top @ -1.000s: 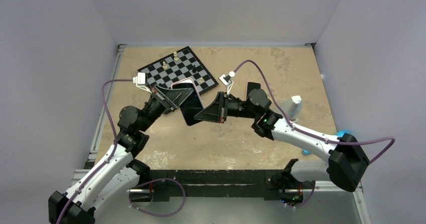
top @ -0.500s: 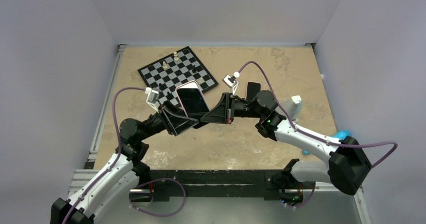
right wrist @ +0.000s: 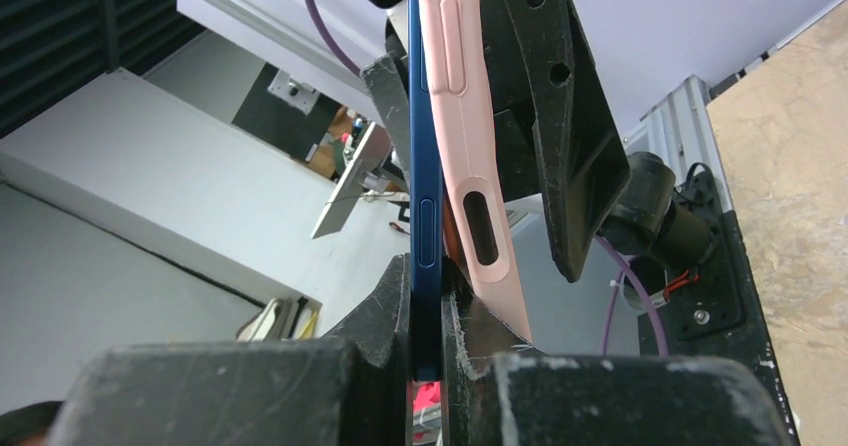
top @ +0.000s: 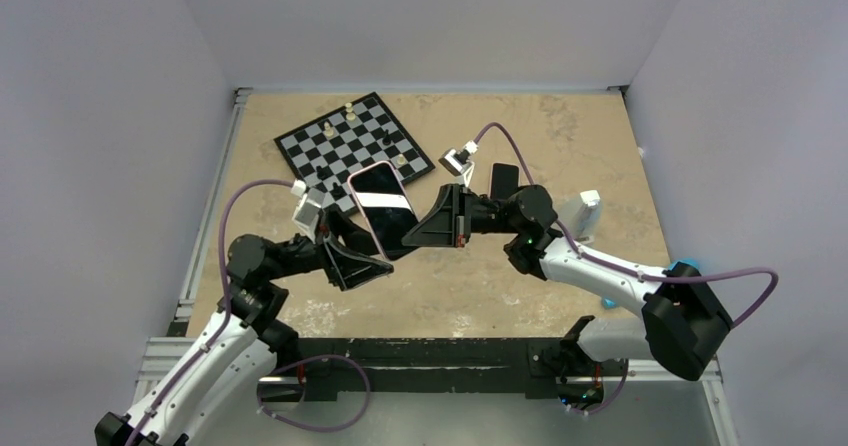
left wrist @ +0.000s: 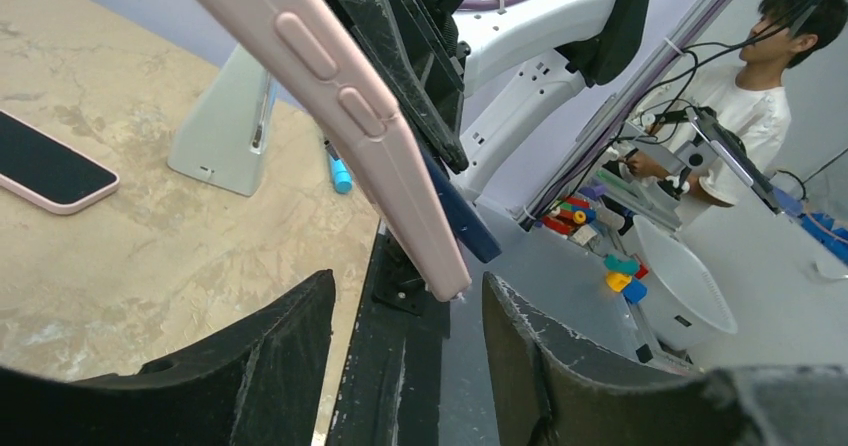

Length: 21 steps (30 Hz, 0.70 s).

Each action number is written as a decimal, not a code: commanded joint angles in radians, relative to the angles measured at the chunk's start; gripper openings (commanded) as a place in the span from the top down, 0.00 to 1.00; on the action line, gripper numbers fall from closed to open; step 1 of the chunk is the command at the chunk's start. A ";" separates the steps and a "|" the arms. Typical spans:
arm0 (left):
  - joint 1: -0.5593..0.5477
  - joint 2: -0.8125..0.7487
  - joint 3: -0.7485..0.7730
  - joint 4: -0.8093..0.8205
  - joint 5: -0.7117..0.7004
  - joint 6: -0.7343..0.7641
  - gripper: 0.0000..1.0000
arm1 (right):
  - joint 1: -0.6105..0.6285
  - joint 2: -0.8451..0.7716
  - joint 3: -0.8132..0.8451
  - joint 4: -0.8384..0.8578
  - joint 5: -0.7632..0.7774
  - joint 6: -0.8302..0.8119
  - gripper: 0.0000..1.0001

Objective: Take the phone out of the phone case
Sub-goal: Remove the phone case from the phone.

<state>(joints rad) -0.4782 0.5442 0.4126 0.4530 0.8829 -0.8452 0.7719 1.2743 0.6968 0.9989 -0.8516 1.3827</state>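
Two arms: meeting above the table (top: 560, 136), phone held up between them.
Right gripper (right wrist: 428, 311): clamped on the blue phone (right wrist: 424, 226) by its edge.
Phone case (right wrist: 468, 136): pink, splayed off the phone at the gripped end.
Left gripper (left wrist: 408, 296): jaws apart, case corner between them, not gripped.

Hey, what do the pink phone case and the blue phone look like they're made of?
The pink case looks like soft silicone or rubbery plastic, matte: it has moulded raised button covers and bends away from the phone. The blue phone shows a hard, smooth edge with a satin sheen, either metal or plastic; the views leave that open.
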 commanded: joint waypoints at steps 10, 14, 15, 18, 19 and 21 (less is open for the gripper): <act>0.004 0.017 0.097 -0.145 -0.143 0.074 0.47 | -0.001 -0.018 0.008 0.060 0.020 -0.025 1.00; 0.005 0.011 0.104 -0.196 -0.263 0.042 0.58 | 0.003 -0.024 0.020 -0.020 0.044 -0.088 1.00; 0.004 0.013 0.104 -0.209 -0.290 0.025 0.62 | 0.004 -0.025 0.024 -0.041 0.050 -0.103 1.00; 0.004 0.016 0.102 -0.221 -0.344 0.002 0.72 | 0.013 -0.027 0.038 -0.095 0.071 -0.143 1.00; 0.005 0.016 0.100 -0.219 -0.356 -0.001 0.73 | 0.016 -0.027 0.041 -0.113 0.078 -0.156 1.00; 0.004 0.015 0.096 -0.217 -0.373 -0.006 0.78 | 0.017 -0.029 0.045 -0.151 0.095 -0.182 1.00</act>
<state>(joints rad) -0.4789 0.5575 0.4744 0.2253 0.6521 -0.8276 0.7639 1.2743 0.6952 0.8783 -0.7544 1.2774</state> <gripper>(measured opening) 0.256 0.073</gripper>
